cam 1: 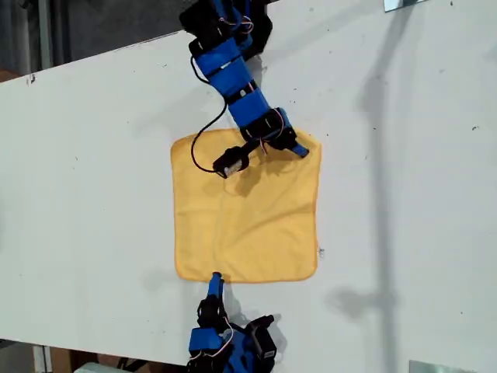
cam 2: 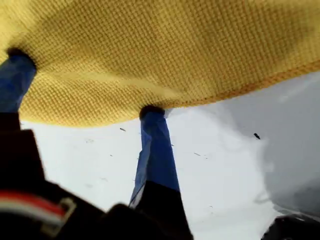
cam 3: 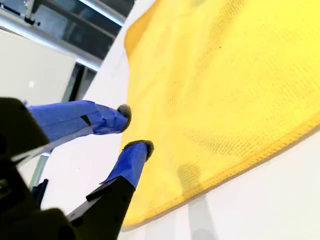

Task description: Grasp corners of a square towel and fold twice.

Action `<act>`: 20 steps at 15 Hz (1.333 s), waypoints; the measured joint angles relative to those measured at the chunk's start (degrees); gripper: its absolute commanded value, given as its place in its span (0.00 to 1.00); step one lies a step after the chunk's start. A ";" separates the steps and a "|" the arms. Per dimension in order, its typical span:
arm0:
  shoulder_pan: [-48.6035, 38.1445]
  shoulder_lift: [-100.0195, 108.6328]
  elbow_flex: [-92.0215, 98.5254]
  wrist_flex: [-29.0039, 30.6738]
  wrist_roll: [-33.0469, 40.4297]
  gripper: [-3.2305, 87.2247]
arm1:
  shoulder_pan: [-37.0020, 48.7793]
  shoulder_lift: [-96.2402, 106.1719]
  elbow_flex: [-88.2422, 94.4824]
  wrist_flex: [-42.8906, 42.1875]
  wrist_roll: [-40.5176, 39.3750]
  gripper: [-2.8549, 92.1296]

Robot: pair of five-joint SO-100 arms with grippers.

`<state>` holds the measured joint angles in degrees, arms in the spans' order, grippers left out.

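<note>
White worktop [cam 1: 93, 155] carried the towel [cam 1: 248, 217] flat at centre. By the exterior view's clock: my first pincer [cam 2: 82, 82] open at the 6 o'clock hem, nearest corner [cam 1: 184, 272] toward 9; my second pincer [cam 3: 132, 129] open, empty, at the 1 o'clock corner.

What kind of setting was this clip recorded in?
Probably a lab or workshop bench rather than a home. A plain white tabletop holds only the yellow towel, with two blue arms mounted at opposite table edges, and metal framing shows beyond the table in the second wrist view.
</note>
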<state>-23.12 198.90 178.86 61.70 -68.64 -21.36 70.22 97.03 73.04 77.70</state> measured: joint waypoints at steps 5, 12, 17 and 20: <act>1.58 -1.76 -1.32 0.00 -2.20 0.09 | -2.72 -4.04 -6.94 2.90 2.37 0.03; 25.14 -93.25 -62.58 1.23 -15.64 0.16 | -2.02 -4.66 -6.94 2.99 2.02 0.03; 40.69 -116.54 -78.93 9.05 -36.91 0.22 | -2.20 -4.75 -6.86 2.64 2.02 0.03; 48.25 -117.25 -79.45 13.27 -48.87 0.23 | -2.20 -4.92 -6.86 2.64 2.02 0.03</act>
<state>25.14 81.65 99.40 74.97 -117.51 -23.55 65.30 90.18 75.67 79.72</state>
